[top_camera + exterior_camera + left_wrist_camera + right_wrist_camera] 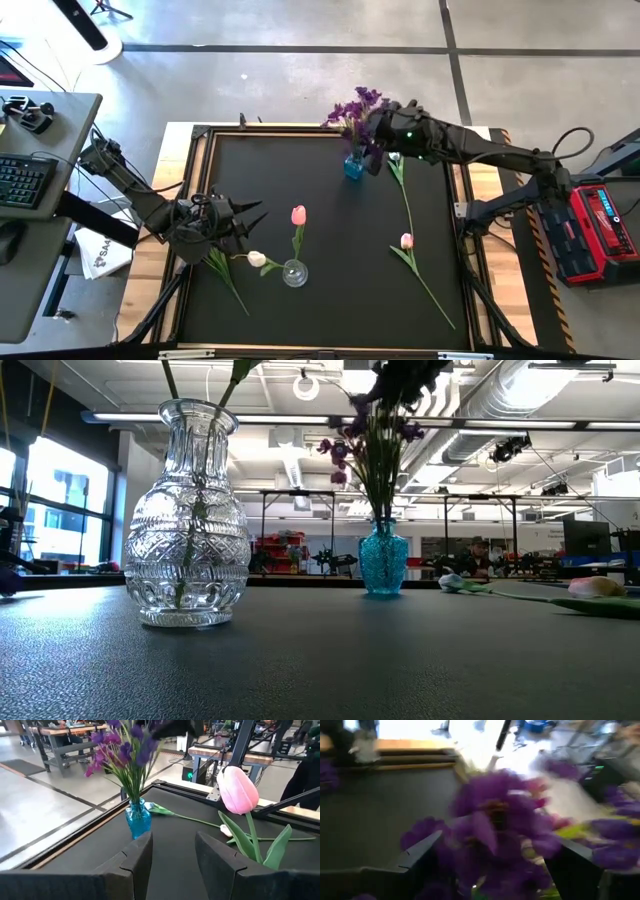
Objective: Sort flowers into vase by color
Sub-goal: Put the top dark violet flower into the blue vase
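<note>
A black table mat (330, 200) was seen in a bright workshop. The left gripper (245, 218) was held partly spread and empty beside the clear vase (295, 272). The right gripper (372, 128) was spread wide around the purple sprigs (352, 108) in one blue vase (353, 166). Two pink tulips (298, 215) and two white tulips (257, 259) were counted.

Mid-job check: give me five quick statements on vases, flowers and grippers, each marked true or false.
1. The purple flowers stand in the blue vase. True.
2. The clear vase is empty. False: it holds a pink tulip.
3. The right gripper is open at the purple flowers. True.
4. The left gripper holds a stem. False: nothing sits between its fingers.
5. A white tulip lies on the mat beside the clear vase. True.
</note>
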{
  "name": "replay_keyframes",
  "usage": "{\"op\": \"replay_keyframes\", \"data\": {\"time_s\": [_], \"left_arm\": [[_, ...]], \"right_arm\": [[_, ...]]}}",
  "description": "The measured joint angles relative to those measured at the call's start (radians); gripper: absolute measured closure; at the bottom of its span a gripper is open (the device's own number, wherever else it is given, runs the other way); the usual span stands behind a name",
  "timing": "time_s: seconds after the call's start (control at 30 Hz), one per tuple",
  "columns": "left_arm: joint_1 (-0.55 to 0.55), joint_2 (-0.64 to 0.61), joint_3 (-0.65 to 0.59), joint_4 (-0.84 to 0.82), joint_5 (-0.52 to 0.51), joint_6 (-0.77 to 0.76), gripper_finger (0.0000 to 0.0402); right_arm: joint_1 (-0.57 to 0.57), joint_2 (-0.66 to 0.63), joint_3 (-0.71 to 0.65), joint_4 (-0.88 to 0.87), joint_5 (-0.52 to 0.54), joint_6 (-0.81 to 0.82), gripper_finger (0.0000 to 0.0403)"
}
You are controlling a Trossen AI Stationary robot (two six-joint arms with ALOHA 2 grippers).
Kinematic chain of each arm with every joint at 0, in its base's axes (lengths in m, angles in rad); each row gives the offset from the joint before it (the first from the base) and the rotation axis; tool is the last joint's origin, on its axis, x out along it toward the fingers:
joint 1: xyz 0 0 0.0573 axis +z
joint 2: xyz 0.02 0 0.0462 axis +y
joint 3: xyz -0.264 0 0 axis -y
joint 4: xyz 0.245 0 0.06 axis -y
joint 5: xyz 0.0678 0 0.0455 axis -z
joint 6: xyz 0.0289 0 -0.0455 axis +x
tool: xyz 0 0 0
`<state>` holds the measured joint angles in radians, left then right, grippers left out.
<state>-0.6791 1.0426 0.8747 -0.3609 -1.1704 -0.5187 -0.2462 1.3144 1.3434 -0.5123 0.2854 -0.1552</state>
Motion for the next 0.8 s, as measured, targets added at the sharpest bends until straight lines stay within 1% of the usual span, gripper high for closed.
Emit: {"op": "replay_keyframes", "data": {"time_s": [0.07,0.13,0.2,0.23,0.27,0.33,0.43,0.5,0.6,0.67,0.73,0.8], "left_arm": [[0.015,0.002,0.000,0.027,-0.016,0.044,0.0264],[0.054,0.008,0.000,0.069,-0.025,0.114,0.0264],[0.113,0.014,0.000,0.137,0.003,0.221,0.0264],[0.150,0.014,-0.001,0.178,0.037,0.282,0.0264],[0.186,0.014,-0.001,0.224,0.080,0.348,0.0264],[0.262,0.014,-0.001,0.320,0.168,0.487,0.0264],[0.367,0.014,-0.001,0.485,0.306,0.679,0.0264],[0.440,0.013,-0.001,0.570,0.439,0.770,0.0264],[0.559,0.018,-0.001,0.640,0.664,0.806,0.0264],[0.641,0.026,-0.001,0.672,0.782,0.792,0.0264],[0.720,0.044,-0.001,0.695,0.891,0.783,0.0264],[0.787,0.075,0.000,0.727,0.987,0.783,0.0264]], "right_arm": [[0.006,0.001,-0.001,-0.005,-0.047,0.000,0.0105],[0.007,-0.002,-0.001,0.029,-0.098,-0.002,0.0105],[0.005,-0.002,-0.001,0.081,-0.166,-0.002,0.0105],[0.004,-0.002,-0.001,0.108,-0.202,-0.002,0.0105],[0.004,-0.002,-0.001,0.135,-0.232,-0.002,0.0105],[0.005,-0.002,0.000,0.177,-0.249,-0.002,0.0105],[0.005,-0.002,0.000,0.198,-0.233,-0.008,0.0105],[0.004,-0.002,0.000,0.204,-0.227,-0.020,0.0105],[0.004,-0.002,0.000,0.203,-0.227,-0.026,0.0105],[0.005,-0.002,0.000,0.203,-0.224,-0.019,0.0105],[0.005,-0.002,0.000,0.203,-0.175,0.005,0.0105],[0.004,-0.002,0.000,0.203,-0.099,0.043,0.0105]]}}
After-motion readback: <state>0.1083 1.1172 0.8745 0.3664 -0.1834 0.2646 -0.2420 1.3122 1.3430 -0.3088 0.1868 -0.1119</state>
